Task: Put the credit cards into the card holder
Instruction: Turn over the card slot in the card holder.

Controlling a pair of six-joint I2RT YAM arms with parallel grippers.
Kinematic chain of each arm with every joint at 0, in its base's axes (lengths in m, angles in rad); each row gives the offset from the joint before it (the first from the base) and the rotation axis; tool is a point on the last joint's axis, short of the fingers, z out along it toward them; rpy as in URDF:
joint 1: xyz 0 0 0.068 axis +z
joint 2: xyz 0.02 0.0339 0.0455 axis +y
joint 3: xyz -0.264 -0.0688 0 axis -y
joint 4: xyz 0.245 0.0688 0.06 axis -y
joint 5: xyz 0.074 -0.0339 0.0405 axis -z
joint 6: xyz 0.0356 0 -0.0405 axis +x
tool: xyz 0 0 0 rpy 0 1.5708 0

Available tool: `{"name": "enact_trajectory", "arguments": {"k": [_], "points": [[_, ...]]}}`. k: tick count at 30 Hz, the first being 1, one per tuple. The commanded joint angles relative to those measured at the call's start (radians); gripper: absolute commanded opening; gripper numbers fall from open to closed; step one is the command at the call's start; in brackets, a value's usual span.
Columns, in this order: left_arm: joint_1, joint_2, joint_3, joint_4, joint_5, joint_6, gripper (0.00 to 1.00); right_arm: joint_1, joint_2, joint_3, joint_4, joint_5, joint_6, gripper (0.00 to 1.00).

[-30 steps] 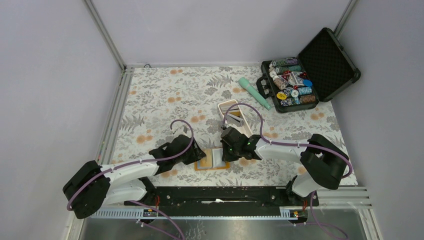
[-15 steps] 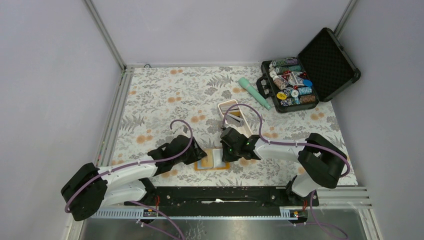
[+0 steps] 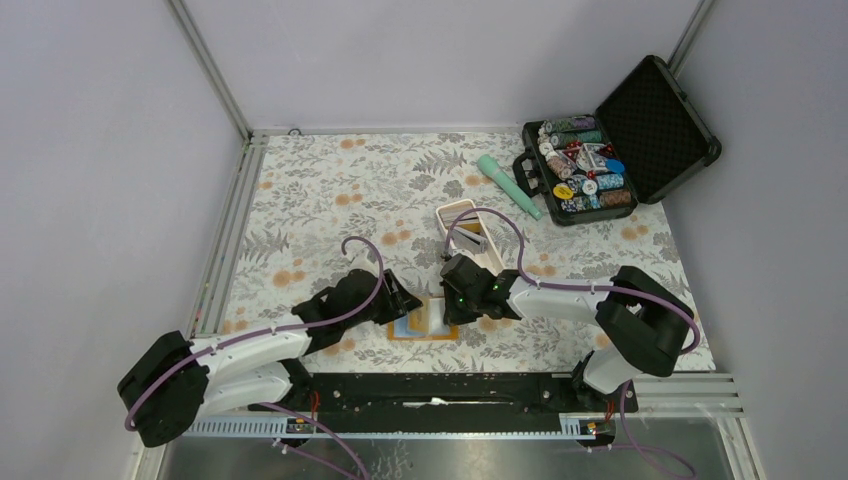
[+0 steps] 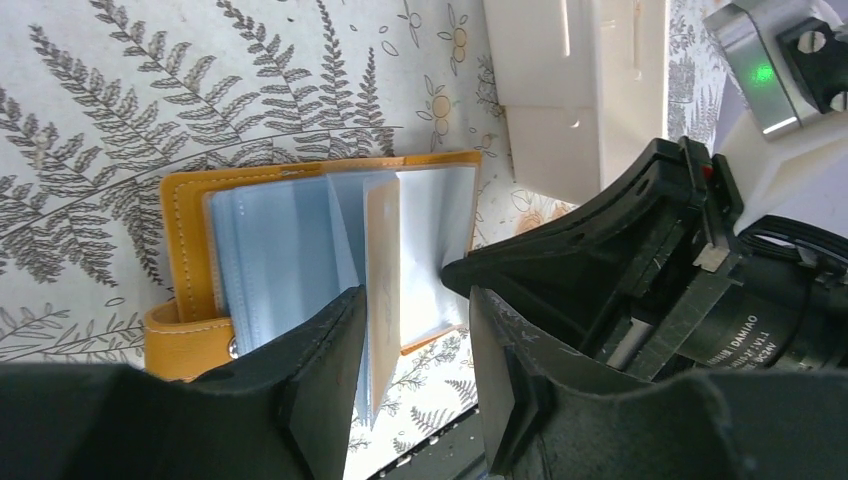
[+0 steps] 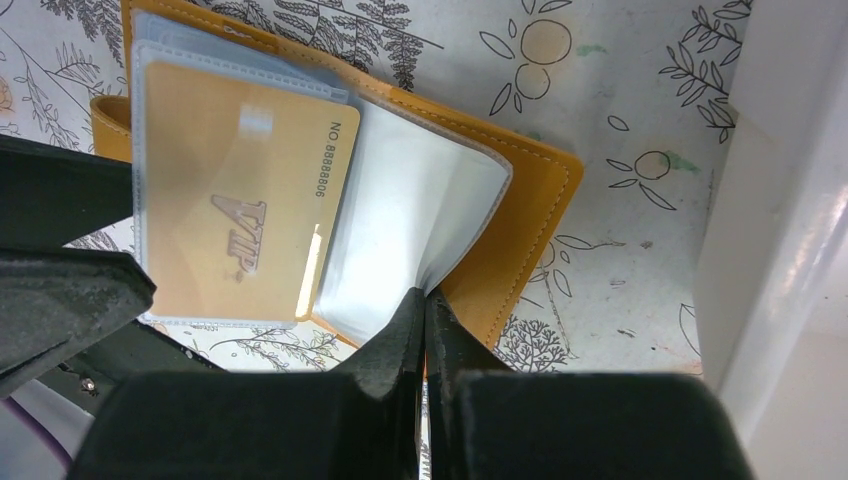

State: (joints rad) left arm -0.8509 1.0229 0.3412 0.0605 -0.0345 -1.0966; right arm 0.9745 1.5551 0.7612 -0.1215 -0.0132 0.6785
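The orange card holder (image 3: 425,326) lies open near the table's front edge, between both grippers. In the left wrist view the card holder (image 4: 188,230) shows light blue pockets, and one pocket page with a tan card (image 4: 383,255) stands on edge. My left gripper (image 4: 415,370) is open with that page between its jaws, close to the left finger. In the right wrist view the tan card (image 5: 240,190) reads "VIP". My right gripper (image 5: 426,305) is shut on the card holder's right edge (image 5: 525,215), pinching only the clear pocket. The two grippers also show from above, left (image 3: 404,305) and right (image 3: 452,308).
A long white tray (image 3: 458,212) holding more cards stands just behind the right gripper, close to it in the right wrist view (image 5: 790,250). A teal cylinder (image 3: 508,186) and an open black case of poker chips (image 3: 600,160) sit at the back right.
My left gripper has edged right and forward over the holder's left half, and a pocket page now stands up between its jaws. The right gripper has held still.
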Motion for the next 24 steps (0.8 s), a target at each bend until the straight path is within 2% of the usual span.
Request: {"name": "enact_trajectory", "arguments": {"k": [1, 7, 17, 21, 24], "points": [[-0.004, 0.010, -0.011, 0.104, 0.052, 0.016, 0.45, 0.007, -0.018, 0.015, 0.013, 0.006, 0.016, 0.00], [-0.005, 0.018, -0.009, 0.115, 0.063, 0.017, 0.44, 0.007, -0.061, 0.006, 0.013, 0.046, 0.018, 0.08], [-0.004, 0.026, -0.021, 0.125, 0.073, 0.011, 0.42, 0.007, -0.184, -0.011, -0.030, 0.098, 0.027, 0.27], [-0.004, 0.019, -0.026, 0.126, 0.070, 0.008, 0.42, 0.007, -0.262, -0.038, -0.044, 0.122, 0.037, 0.46], [-0.004, 0.019, -0.026, 0.127, 0.068, 0.007, 0.41, 0.007, -0.326, -0.071, -0.032, 0.110, 0.046, 0.51]]}}
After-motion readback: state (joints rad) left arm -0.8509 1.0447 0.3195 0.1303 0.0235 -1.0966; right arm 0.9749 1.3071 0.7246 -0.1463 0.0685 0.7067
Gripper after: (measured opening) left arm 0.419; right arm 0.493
